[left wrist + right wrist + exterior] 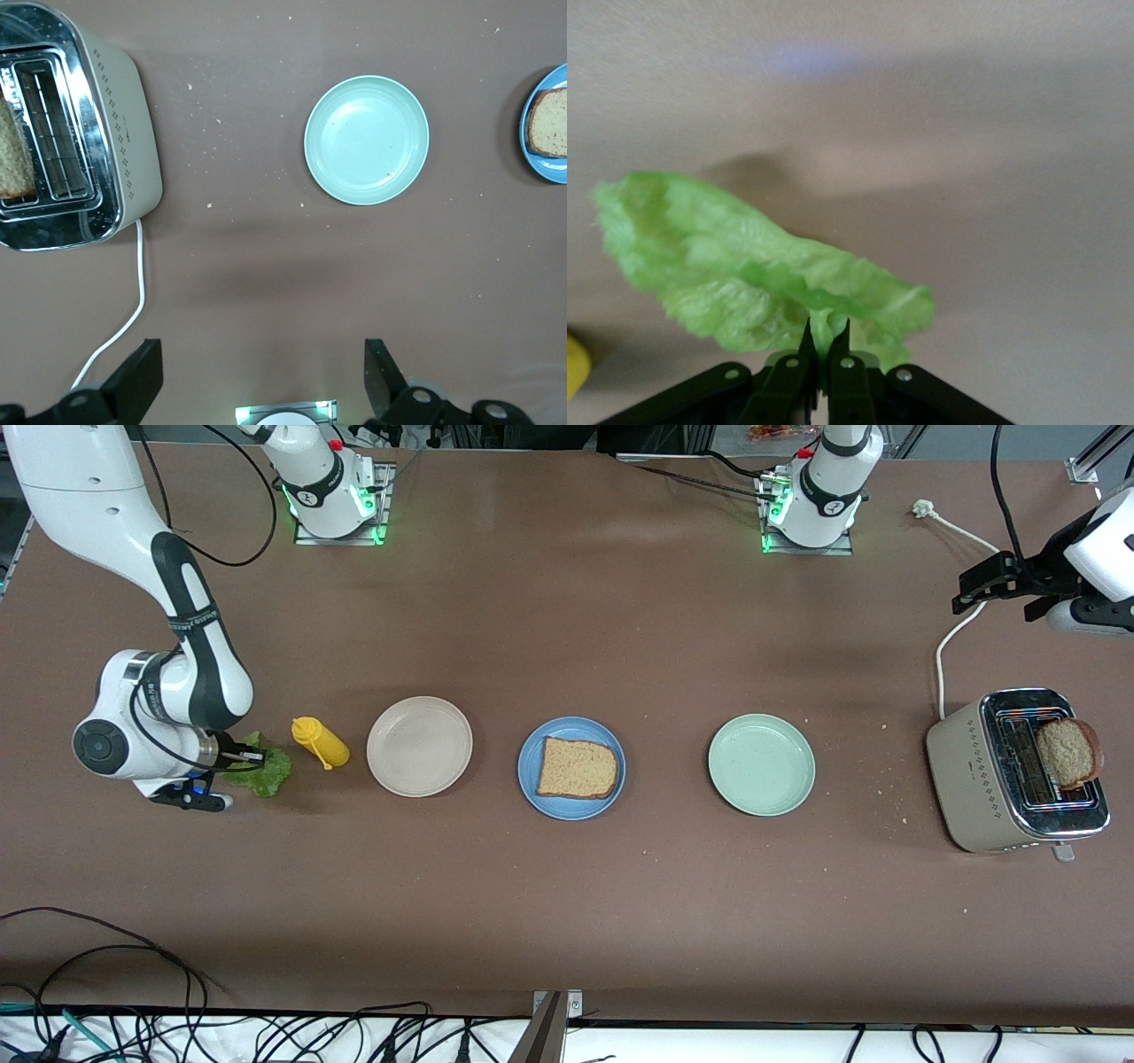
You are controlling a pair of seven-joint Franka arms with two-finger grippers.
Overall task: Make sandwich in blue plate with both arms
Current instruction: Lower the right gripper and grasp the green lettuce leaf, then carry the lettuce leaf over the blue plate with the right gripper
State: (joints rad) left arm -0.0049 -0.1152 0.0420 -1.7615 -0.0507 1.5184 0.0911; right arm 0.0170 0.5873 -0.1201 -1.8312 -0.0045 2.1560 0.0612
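Lettuce is pinched at its edge by the right tool, fingers closed on the leaf at the right arm's end of the counter, beside a yellow bottle; the leaf's long axis runs crosswise to the fingers and it spreads out ahead of them. Left tool waits with fingers spread wide, holding nothing, above bare counter near the toaster, whose slot holds a bread slice. Mid-counter, the blue plate carries one bread slice, between a beige plate and a green plate.
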